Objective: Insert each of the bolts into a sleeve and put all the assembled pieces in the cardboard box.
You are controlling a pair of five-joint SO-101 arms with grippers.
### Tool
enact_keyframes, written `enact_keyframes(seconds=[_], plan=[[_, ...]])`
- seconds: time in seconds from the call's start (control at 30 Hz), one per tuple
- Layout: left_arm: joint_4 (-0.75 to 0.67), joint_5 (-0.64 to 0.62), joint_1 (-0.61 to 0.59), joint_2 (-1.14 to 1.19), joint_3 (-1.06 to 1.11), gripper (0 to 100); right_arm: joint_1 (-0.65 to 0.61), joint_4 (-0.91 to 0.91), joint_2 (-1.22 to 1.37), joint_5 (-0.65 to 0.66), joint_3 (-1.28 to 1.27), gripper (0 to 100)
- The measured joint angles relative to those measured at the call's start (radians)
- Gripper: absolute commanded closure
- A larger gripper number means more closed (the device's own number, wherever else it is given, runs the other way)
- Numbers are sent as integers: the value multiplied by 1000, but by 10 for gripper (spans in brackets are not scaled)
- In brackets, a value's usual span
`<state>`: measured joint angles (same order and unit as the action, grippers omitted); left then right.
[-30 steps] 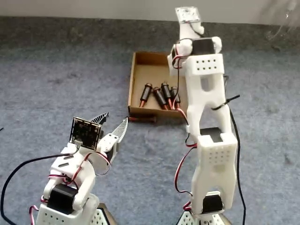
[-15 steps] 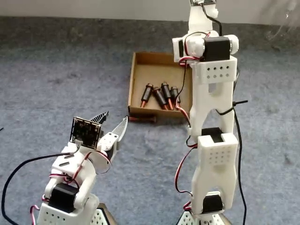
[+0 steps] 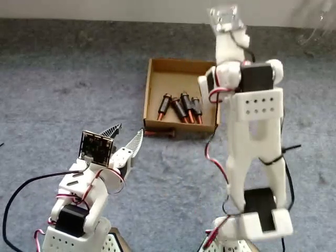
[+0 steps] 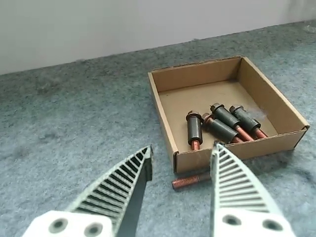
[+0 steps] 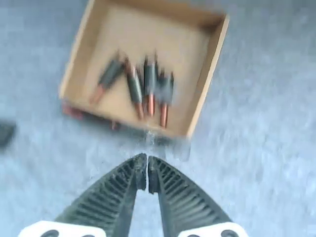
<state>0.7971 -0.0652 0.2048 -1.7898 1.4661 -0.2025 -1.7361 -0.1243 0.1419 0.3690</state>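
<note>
Cardboard box [image 4: 160, 106] is sitting on the grey-covered table [image 3: 63, 79], and four assembled pieces [image 4: 222, 127] are lying side by side on its floor, copper tips pointing toward the near wall. One copper bolt [image 4: 190, 181] is lying outside on the table, touching the foot of that near wall. One end is hidden behind a finger in my left wrist view, so I cannot tell whether it is bare along its whole length. I am judging the step in hand to be the pick-up of this last bolt. The left gripper [image 4: 182, 150] is spreading its fingers along the bolt's length, so I am planning to turn the wrist until they are closing across the shank instead. Because the bolt is lying tight against the cardboard, a descending finger could be shoving the box or rolling the bolt. Nudging it a little away from the wall first is probably giving the cleaner grasp. The left arm is crouching low with its wrist tilted forward, its fingers wide apart and holding nothing, hanging just short of the bolt. The right arm is standing tall beside the box, wrist looking straight down. The right gripper [image 5: 147, 170] is hovering above the table just outside the near wall, fingers almost touching and holding nothing.
</note>
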Motion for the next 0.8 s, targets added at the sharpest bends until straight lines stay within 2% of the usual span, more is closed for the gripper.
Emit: enact_keyframes(seconds=[0.3, 0.47, 0.63, 0.8], plan=[[0, 0, 2, 0, 0, 822, -3, 287, -516, 86, -879, 993], [3, 0, 2, 0, -3, 821, -3, 374, -819, 114, -1264, 991], [150, 68, -75, -3, -84, 822, 8, 430, -1010, 239, -1534, 991], [347, 218, -224, -8, -129, 822, 104, 520, -1092, 265, -1616, 991]])
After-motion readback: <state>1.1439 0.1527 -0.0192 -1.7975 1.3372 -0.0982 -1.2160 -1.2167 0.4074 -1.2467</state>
